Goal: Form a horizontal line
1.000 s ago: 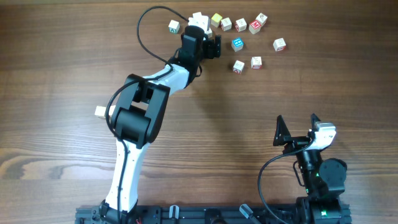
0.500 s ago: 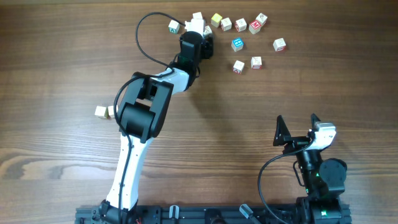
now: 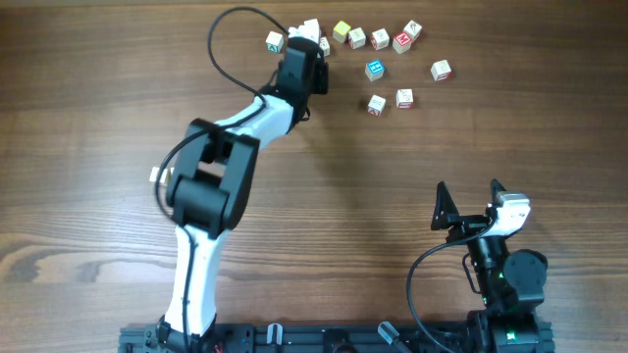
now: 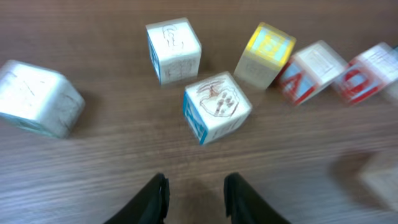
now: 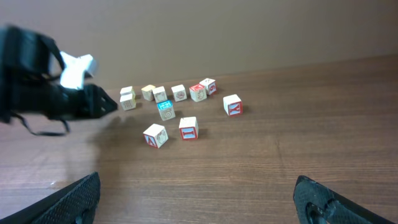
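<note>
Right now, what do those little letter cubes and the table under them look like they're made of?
The cubes look like pale, matte, unfinished wood: light faces with faint line drawings and painted blue, yellow or red sides. The table looks like dark brown wood or a wood-pattern laminate, with long grain streaks; which one I can't tell.

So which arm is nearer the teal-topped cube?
Left. The left fingers are a short way beside the teal-topped cube; the right fingers sit far off by their base.

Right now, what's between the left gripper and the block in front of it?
Only bare table: in the left wrist view, the left gripper sits short of the blue-sided block.
</note>
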Action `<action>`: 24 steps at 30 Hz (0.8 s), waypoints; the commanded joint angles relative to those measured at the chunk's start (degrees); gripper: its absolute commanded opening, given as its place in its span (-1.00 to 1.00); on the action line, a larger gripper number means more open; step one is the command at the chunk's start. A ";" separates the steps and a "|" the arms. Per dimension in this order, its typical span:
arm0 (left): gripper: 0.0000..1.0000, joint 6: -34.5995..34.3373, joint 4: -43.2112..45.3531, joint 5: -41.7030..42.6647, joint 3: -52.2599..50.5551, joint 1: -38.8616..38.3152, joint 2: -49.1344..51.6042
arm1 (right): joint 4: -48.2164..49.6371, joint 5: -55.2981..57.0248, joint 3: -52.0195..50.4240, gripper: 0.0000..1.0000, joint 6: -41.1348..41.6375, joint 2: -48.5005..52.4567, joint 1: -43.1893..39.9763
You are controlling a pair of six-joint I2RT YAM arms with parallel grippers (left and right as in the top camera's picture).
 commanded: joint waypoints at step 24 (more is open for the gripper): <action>1.00 -5.60 8.63 3.43 0.24 0.70 -3.96 | 0.13 0.83 0.07 1.00 0.09 -0.20 -0.28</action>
